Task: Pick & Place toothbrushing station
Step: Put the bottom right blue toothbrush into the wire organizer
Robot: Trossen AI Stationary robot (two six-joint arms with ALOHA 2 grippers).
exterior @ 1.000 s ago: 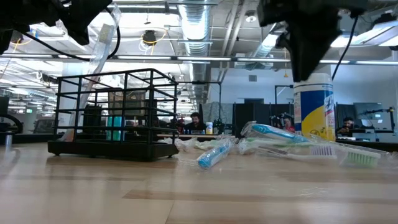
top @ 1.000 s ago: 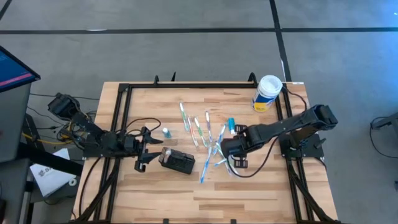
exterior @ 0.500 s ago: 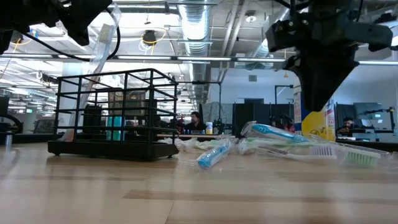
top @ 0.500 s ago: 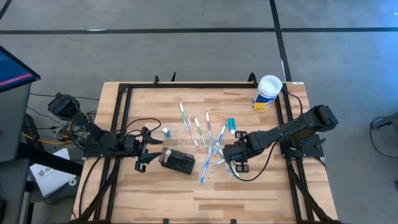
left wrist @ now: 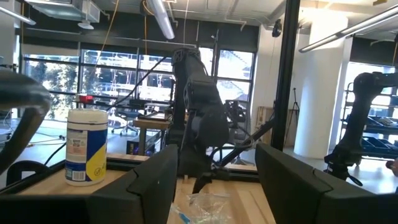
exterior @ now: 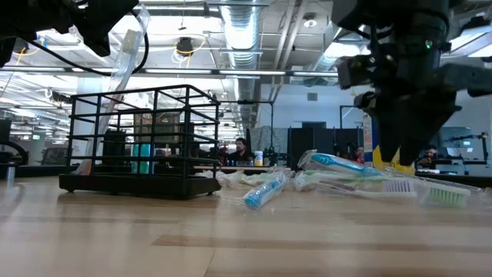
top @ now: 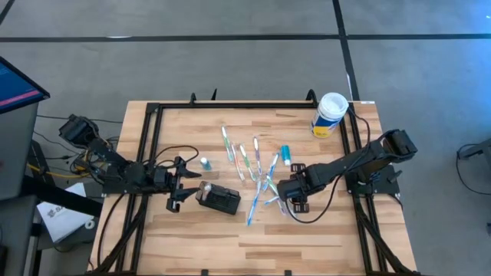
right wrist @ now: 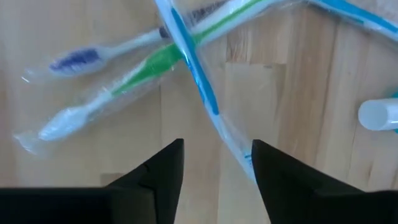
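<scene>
The toothbrushing station (top: 220, 199) is a black wire-walled holder (exterior: 138, 146) standing on the table's left half. A clear-wrapped toothbrush (exterior: 127, 58) sticks up out of it. My left gripper (top: 181, 184) hovers open just left of the station, fingers (left wrist: 149, 186) apart with nothing between them. Several wrapped toothbrushes (top: 257, 165) lie scattered mid-table. My right gripper (top: 289, 201) points down over their right edge, open. Its fingers (right wrist: 165, 168) stand on either side of a blue-handled wrapped toothbrush (right wrist: 196, 74), low over it (exterior: 400, 158).
A white-lidded yellow-and-white canister (top: 330, 113) stands at the far right corner. A small white-capped teal tube (top: 205, 162) lies beside the station, another (top: 286, 156) by the brushes. A black frame (top: 149, 138) rims the table. Bare wood fills the near half (top: 253, 245).
My right gripper has come down toward the toothbrushes at the pile's right edge, still pointing down. The toothbrushes and the station have stayed put.
</scene>
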